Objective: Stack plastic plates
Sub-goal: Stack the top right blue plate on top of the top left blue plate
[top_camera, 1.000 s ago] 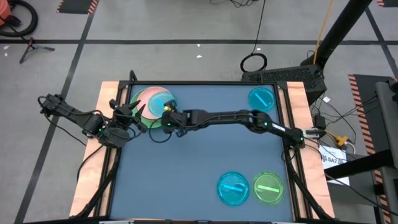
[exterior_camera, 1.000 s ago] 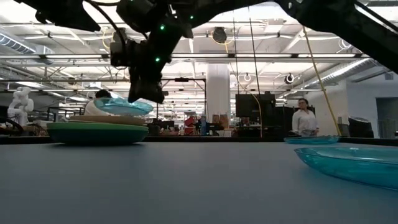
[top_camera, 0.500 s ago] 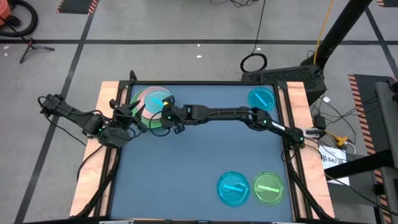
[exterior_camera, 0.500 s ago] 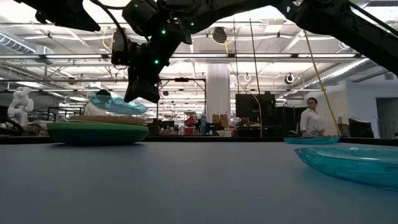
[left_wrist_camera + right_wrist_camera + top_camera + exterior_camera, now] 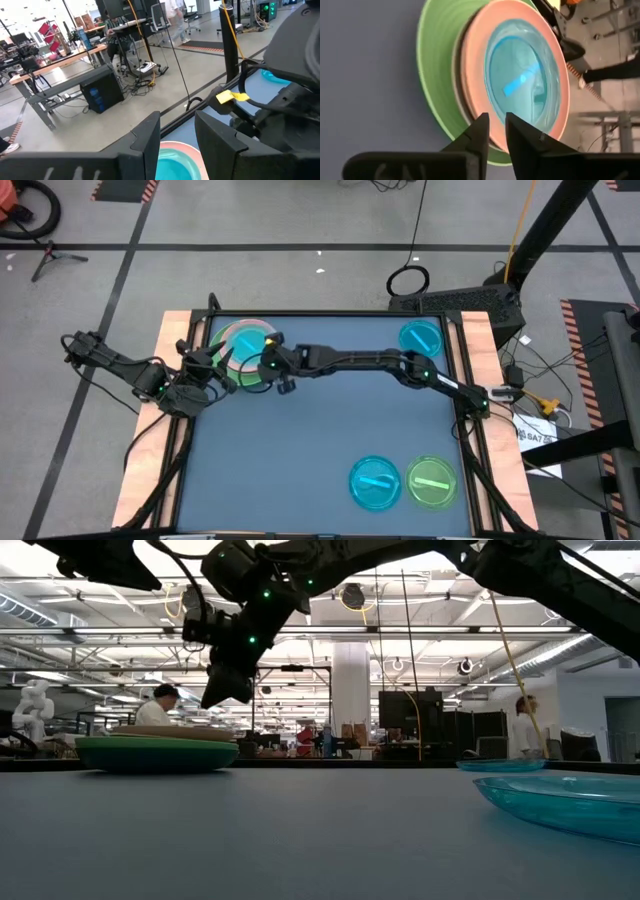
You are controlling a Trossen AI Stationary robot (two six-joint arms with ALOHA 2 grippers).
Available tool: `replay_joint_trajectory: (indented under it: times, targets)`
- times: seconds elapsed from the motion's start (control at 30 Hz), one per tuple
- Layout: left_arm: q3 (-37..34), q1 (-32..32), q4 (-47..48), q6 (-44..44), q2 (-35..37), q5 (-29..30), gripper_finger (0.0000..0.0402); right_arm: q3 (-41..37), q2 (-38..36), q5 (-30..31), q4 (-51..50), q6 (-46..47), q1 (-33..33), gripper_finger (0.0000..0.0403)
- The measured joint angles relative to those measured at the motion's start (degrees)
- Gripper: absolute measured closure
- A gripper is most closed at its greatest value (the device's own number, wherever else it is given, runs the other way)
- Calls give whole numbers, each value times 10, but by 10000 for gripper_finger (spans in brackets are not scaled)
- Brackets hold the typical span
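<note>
Bench (image 5: 320,450) has the plate stack (image 5: 243,345) at its far left, green plate (image 5: 436,85) under pink (image 5: 475,70), small blue plate (image 5: 522,80) lying flat on top, round so no long axis. Right gripper (image 5: 281,377) hangs just beside it, fingers nearly together and empty. Left gripper (image 5: 222,360) waits there too, fingers apart. Risk I'd guess: pulling away low clips the rim and shoves the stack.

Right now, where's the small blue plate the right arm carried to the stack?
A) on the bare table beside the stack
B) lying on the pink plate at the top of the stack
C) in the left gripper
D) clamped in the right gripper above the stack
B: the small blue plate lies flat on the pink plate, and the right gripper holds nothing.
</note>
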State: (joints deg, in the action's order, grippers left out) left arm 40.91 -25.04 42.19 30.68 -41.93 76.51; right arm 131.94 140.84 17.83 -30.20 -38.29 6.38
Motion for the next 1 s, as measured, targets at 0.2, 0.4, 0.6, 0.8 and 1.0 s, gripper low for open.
replay_joint_trajectory:
  times: [0.2, 0.4, 0.6, 0.8, 1.0]
  targets:
    - [0, 0, 0, 0, 0, -4, 272, 0, 0, 23, -11, 85, 0, 329]
    - [0, 0, 1, 0, 0, -6, 272, 0, -4, 111, -87, 182, -14, 330]
    - [0, 0, 1, 3, 0, -20, 272, 0, -31, 113, -249, 277, -28, 331]
    - [0, -1, 1, 14, -1, -24, 272, 0, -66, 104, -413, 349, -38, 331]
    - [0, -1, 1, 28, -1, -47, 272, -6, -92, 70, -475, 364, -42, 331]
